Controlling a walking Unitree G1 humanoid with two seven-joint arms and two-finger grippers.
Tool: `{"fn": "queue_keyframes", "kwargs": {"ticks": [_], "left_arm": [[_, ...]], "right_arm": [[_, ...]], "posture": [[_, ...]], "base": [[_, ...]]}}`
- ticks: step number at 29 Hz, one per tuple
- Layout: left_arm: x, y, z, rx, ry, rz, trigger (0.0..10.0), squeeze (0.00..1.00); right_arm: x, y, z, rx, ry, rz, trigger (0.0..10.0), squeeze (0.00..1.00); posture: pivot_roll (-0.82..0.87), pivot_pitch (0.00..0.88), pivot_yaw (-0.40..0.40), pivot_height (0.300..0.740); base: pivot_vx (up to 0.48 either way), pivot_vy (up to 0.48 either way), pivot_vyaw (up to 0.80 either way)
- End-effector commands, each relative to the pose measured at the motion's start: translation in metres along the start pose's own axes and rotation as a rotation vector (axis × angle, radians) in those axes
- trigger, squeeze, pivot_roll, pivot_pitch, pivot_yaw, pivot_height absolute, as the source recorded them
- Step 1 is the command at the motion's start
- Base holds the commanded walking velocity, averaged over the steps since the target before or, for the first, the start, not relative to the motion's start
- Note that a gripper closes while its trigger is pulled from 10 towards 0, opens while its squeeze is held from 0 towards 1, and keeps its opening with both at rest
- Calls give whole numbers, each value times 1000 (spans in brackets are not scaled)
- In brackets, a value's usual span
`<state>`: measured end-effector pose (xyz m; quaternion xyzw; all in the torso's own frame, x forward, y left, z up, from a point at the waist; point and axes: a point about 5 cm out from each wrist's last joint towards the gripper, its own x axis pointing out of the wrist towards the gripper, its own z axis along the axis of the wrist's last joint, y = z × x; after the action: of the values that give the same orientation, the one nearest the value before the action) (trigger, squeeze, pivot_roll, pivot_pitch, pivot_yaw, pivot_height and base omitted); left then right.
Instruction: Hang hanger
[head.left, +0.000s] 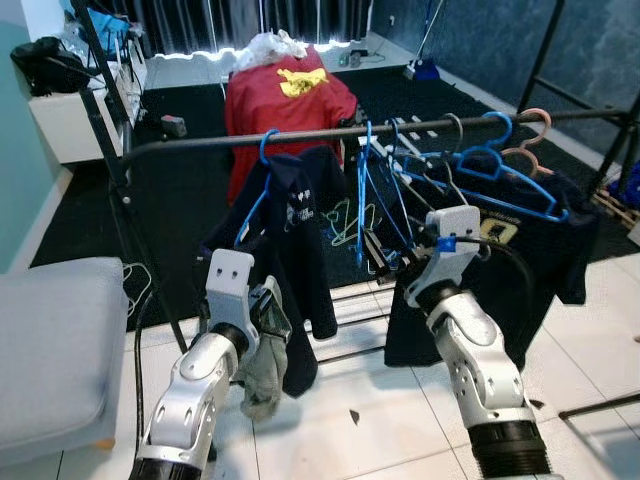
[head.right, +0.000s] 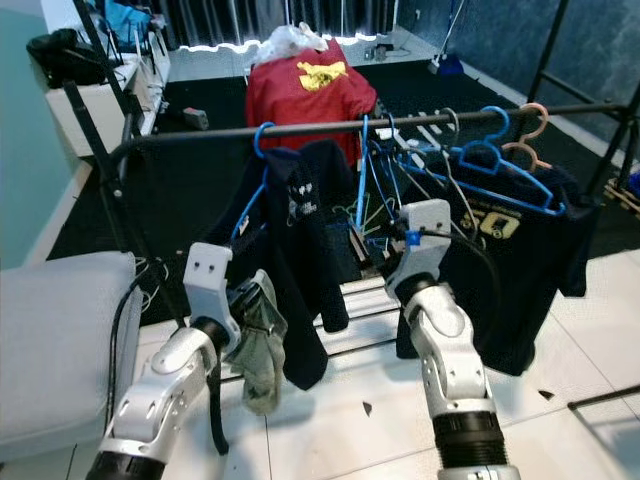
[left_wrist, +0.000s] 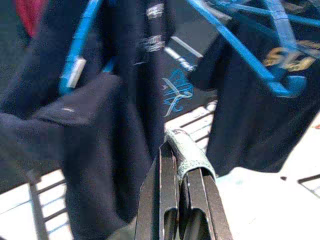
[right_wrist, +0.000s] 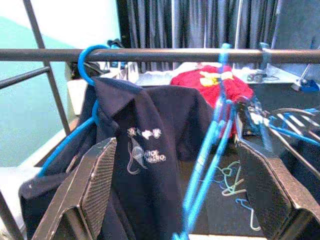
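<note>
A blue hanger (head.left: 262, 185) carrying a dark navy shirt (head.left: 295, 250) is hooked over the black rail (head.left: 330, 132) of the clothes rack, towards the rail's left end. Further right on the same rail, several bare blue hangers (head.left: 375, 190) are hung, then a second blue hanger (head.left: 500, 175) with a dark printed shirt (head.left: 520, 260), and a pink hanger (head.left: 530, 135) beyond it. The right gripper (right_wrist: 172, 200) is held below the rail with its fingers spread wide — one thin blue hanger (right_wrist: 210, 150) is seen between them, untouched. The left gripper (left_wrist: 182, 165) is raised beside the navy shirt; its fingers are pressed together on a fold of grey-green cloth (head.left: 262, 365), which hangs down below it. Behind the rack, a red garment (head.left: 285, 95) is draped over an object on the dark carpet (head.left: 180, 200). A grey cushion (head.left: 50, 350) is seen at the left.
</note>
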<state>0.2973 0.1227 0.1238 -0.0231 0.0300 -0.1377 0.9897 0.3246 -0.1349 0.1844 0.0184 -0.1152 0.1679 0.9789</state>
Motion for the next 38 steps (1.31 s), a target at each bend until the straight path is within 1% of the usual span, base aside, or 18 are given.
{"fn": "queue_keyframes", "kwargs": {"ticks": [1, 3, 4, 6, 9, 13, 18, 20, 22, 25, 34, 36, 38], "left_arm": [[-1, 1, 1, 1, -6, -2, 10000, 0], [-1, 2, 2, 5, -12, -3, 10000, 0], [-1, 2, 2, 5, -12, -3, 10000, 0], [-2, 2, 4, -5, -33, 2, 10000, 0], [-2, 2, 4, -5, -36, 1, 10000, 0], [-5, 1, 8, -7, -57, -16, 10000, 0], [-7, 3, 9, 0, -62, -20, 10000, 0], [-9, 4, 9, 6, -63, -22, 10000, 0], [-9, 4, 9, 6, -63, -22, 10000, 0], [-11, 4, 10, 10, -68, -26, 10000, 0], [-13, 4, 10, 16, -68, -33, 10000, 0], [-18, 4, 12, 31, -65, -45, 10000, 0], [-18, 4, 12, 31, -65, -45, 10000, 0]], "right_arm": [[1, -3, 6, -20, -21, -12, 10000, 0], [5, -10, 13, -57, -25, -46, 10000, 0], [5, -10, 13, -57, -25, -46, 10000, 0], [6, -16, 17, -78, -26, -76, 10000, 0], [6, -17, 18, -83, -28, -83, 10000, 0], [7, -25, 16, -118, -10, -131, 10000, 0], [9, -28, 12, -92, 7, -133, 10000, 0], [13, -29, 5, -80, 50, -127, 10000, 0], [13, -29, 5, -80, 50, -127, 10000, 0], [18, -31, -3, -75, 93, -134, 10000, 0], [25, -35, -6, -51, 110, -151, 10000, 0], [38, -42, -6, -28, 130, -164, 10000, 0], [38, -42, -6, -28, 130, -164, 10000, 0]], "posture": [[-10, 29, 6, 740], [-12, 29, 3, 740], [-12, 29, 3, 740], [-13, 27, 1, 740], [-14, 26, 1, 740], [-8, 24, -1, 740], [-4, 25, 4, 740], [4, 28, 6, 740], [4, 28, 6, 740], [8, 35, 7, 740], [13, 48, 8, 740], [31, 104, 11, 740], [31, 104, 11, 740]], "base": [[412, 0, 0], [411, 0, 0], [409, 0, 0], [204, 0, 0], [0, 0, 0], [0, 0, 0], [0, 0, 0], [0, 0, 0], [0, 0, 0], [0, 0, 0], [0, 0, 0], [0, 0, 0], [0, 0, 0]]}}
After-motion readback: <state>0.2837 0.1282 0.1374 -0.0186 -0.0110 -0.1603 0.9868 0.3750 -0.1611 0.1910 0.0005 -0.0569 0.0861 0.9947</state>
